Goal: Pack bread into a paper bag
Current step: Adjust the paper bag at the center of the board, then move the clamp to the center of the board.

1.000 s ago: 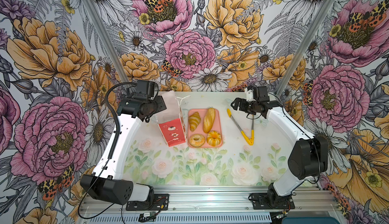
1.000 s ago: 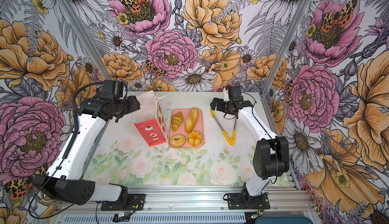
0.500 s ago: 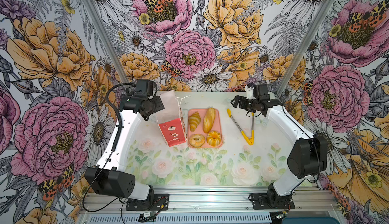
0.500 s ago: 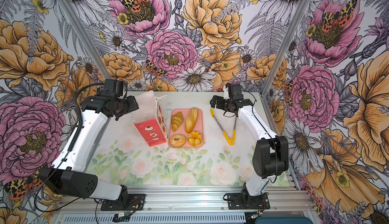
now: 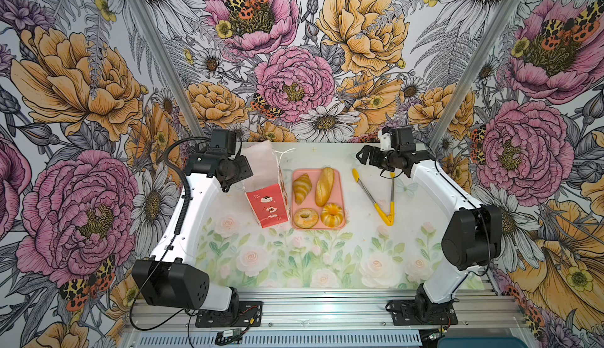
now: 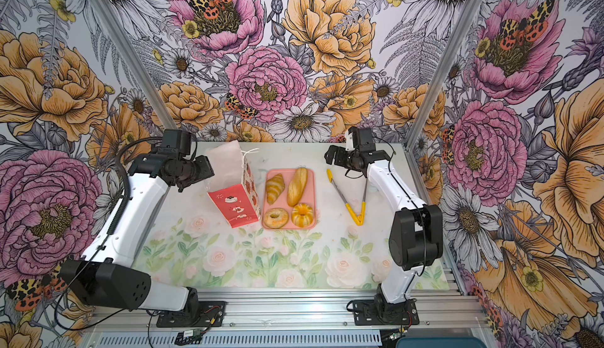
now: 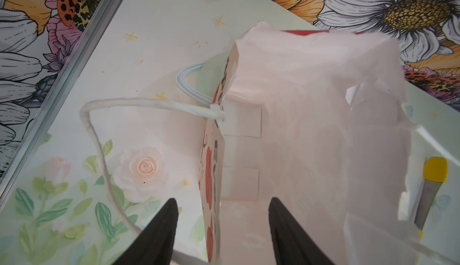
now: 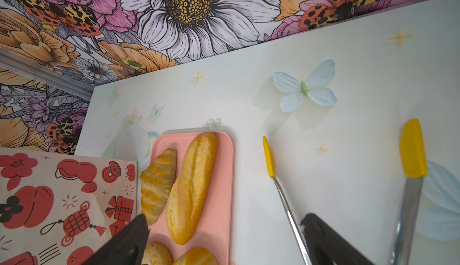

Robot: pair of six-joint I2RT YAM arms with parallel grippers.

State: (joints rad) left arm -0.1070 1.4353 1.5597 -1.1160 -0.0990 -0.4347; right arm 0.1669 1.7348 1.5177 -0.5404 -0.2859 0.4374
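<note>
Paper bag (image 5: 266,196) stands on the tabletop (image 5: 294,264) with its mouth open, just beside the pink tray (image 5: 312,172), on the tray's left. All four pieces of bread (image 5: 324,186) lie on the tray: croissant, long loaf, bagel and fluted bun. Left gripper (image 7: 221,201) is spread and straddles one bag wall at the rim, one finger inside and one outside. Right gripper (image 8: 225,219) is spread wide and holds nothing, above the tabletop near the tips of the yellow-tipped tongs (image 5: 376,199).

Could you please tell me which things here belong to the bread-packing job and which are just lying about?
Job: golden ridged croissant, long oval loaf, ring bagel, fluted ring bun; white-and-red paper gift bag; flat pink tray; yellow-tipped metal tongs.
Lying about: nothing.
</note>
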